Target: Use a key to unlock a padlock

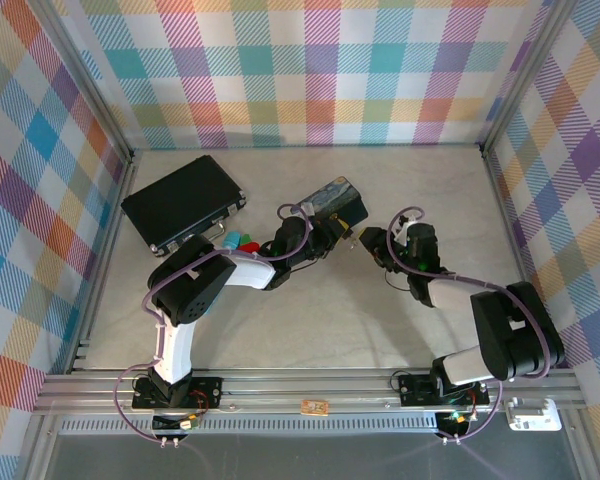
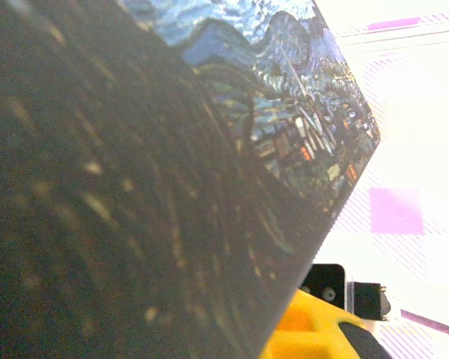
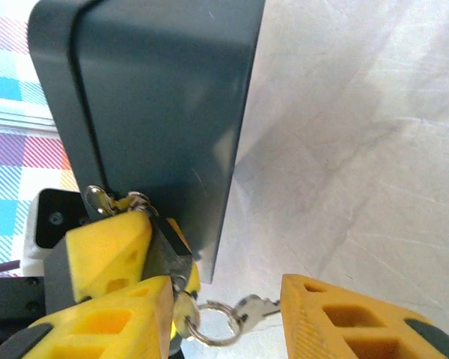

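No lettering, number or brand is readable anywhere (the painted tin point(image 2: 284, 112) bears artwork alone).

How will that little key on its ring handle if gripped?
The key sits on a small ring, so it will probably swing away when touched. It looks like thin, smooth metal, likely stiff but slippery against the blocky yellow fingers.

Overhead camera looks down; both wrist cameras hug the tin point(image 2: 284, 112).
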{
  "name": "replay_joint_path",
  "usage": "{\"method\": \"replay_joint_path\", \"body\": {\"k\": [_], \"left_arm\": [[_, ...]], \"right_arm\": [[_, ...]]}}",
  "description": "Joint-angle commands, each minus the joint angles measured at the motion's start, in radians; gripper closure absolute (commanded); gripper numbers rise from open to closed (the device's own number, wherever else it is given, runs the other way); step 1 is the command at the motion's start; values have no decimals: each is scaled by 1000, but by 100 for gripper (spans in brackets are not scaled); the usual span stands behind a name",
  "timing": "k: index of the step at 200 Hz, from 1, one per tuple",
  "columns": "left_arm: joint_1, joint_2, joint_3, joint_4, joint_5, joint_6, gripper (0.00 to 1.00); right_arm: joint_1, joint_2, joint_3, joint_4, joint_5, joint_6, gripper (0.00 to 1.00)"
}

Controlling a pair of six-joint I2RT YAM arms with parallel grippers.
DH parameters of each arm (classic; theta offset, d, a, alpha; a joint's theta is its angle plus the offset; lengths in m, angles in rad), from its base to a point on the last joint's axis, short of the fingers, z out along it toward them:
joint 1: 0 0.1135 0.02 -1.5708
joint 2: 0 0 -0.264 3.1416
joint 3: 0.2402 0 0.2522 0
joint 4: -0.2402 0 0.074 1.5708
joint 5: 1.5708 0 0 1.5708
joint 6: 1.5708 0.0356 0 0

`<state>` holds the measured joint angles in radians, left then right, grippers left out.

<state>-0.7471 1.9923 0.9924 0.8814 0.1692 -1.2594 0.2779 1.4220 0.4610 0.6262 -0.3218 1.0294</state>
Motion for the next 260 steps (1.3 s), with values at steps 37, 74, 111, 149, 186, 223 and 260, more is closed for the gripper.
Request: {"method": "replay_joint_path", "body": {"k": [37,74,111,149,186,223,260], "left_arm": [[-9,-17,42,42,-14,2,100],[-10,-3,34,66,-11,2,100],[-11,9,39,90,-4,-14,100],[-11,3,32,76,-8,-10,100],[-15,10,34,89,-8,-18,100],[-24,18,29,108,-4,-26,100],[-32,4,-2,133,0,-35,100]], "right_arm": [[3,-3,-49,97,-42,43,60],[4,8,-96,252,-74,127,65],[18,44,-105,332,-77,184,63],[33,50,-93,331,-77,193,68],[37,73,-78,345,-82,211,71],[40,140,-60,430,-90,257,75],[40,195,-30,471,-92,256,86]]}}
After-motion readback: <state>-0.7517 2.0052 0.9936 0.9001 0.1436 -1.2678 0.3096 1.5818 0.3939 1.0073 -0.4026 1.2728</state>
